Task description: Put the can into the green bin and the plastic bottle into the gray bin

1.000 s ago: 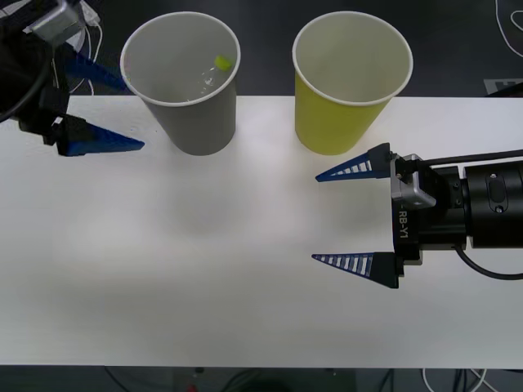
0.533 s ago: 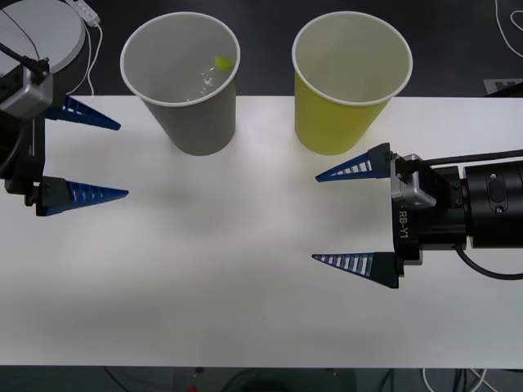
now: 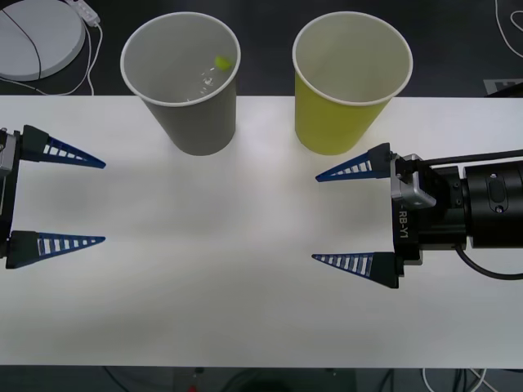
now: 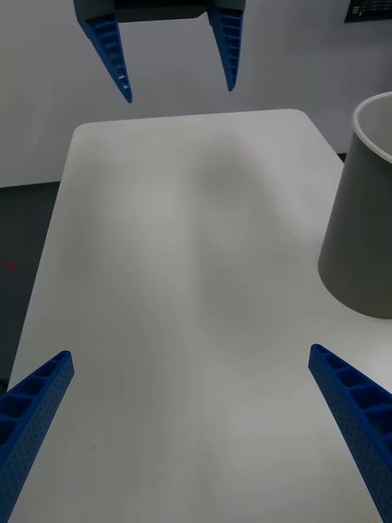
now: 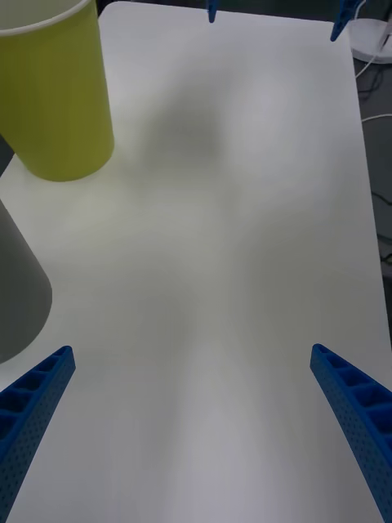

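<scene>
My left gripper (image 3: 96,201) hangs at the left edge of the frame over the white table (image 3: 204,269), its blue fingers spread wide and holding nothing, and my right gripper (image 3: 315,217) sits at centre-right, equally wide apart and empty. The plastic bottle (image 3: 214,70) lies inside the gray bin (image 3: 181,80) at upper left, its lime-green cap against the inner wall. The green bin (image 3: 351,80) stands beside it at upper right, just above my right fingers.
</scene>
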You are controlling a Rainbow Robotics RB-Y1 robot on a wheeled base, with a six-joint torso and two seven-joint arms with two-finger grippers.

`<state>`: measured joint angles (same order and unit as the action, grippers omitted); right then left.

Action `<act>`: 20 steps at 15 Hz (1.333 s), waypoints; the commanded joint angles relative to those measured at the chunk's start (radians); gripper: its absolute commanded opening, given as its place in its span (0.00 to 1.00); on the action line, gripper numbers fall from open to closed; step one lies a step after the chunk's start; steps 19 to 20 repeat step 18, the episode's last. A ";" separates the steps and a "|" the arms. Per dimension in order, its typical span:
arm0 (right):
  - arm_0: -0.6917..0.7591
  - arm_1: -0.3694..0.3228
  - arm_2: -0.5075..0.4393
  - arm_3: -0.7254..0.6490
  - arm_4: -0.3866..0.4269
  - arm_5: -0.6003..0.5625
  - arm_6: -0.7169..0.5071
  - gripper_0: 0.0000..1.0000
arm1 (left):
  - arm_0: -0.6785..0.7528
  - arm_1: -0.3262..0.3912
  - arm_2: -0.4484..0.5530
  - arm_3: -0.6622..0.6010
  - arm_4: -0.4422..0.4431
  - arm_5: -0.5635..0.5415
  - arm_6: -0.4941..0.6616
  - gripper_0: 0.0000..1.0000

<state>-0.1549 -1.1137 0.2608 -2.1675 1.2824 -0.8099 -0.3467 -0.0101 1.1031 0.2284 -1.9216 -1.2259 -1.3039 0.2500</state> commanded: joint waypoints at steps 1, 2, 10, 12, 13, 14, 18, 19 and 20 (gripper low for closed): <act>0.000 0.000 0.000 0.000 0.000 0.000 0.000 1.00 | 0.055 0.000 0.032 0.000 0.037 -0.012 -0.049 1.00; 0.000 0.000 0.000 0.000 0.000 0.000 0.000 1.00 | 0.064 0.000 0.048 0.001 0.045 -0.031 -0.055 1.00; 0.000 0.000 0.000 0.000 0.000 0.000 0.000 1.00 | 0.075 0.000 0.124 0.098 0.108 -0.170 -0.150 1.00; 0.000 0.000 0.000 0.000 0.000 0.000 0.000 1.00 | 0.075 0.000 0.129 0.101 0.109 -0.183 -0.153 1.00; 0.000 0.000 0.000 0.000 0.000 0.000 0.000 1.00 | 0.075 0.000 0.131 0.105 0.115 -0.184 -0.150 1.00; 0.000 0.000 0.000 0.000 0.000 0.000 0.000 1.00 | 0.075 -0.002 0.129 0.107 0.115 -0.184 -0.155 1.00; 0.000 0.000 0.000 0.000 0.000 0.000 0.000 1.00 | 0.076 -0.003 0.129 0.108 0.114 -0.186 -0.156 1.00; 0.000 0.000 0.000 0.000 0.000 0.000 0.000 1.00 | 0.076 -0.003 0.129 0.108 0.114 -0.186 -0.156 1.00; 0.000 0.000 0.000 0.000 0.000 0.000 0.000 1.00 | 0.076 -0.003 0.129 0.108 0.114 -0.186 -0.156 1.00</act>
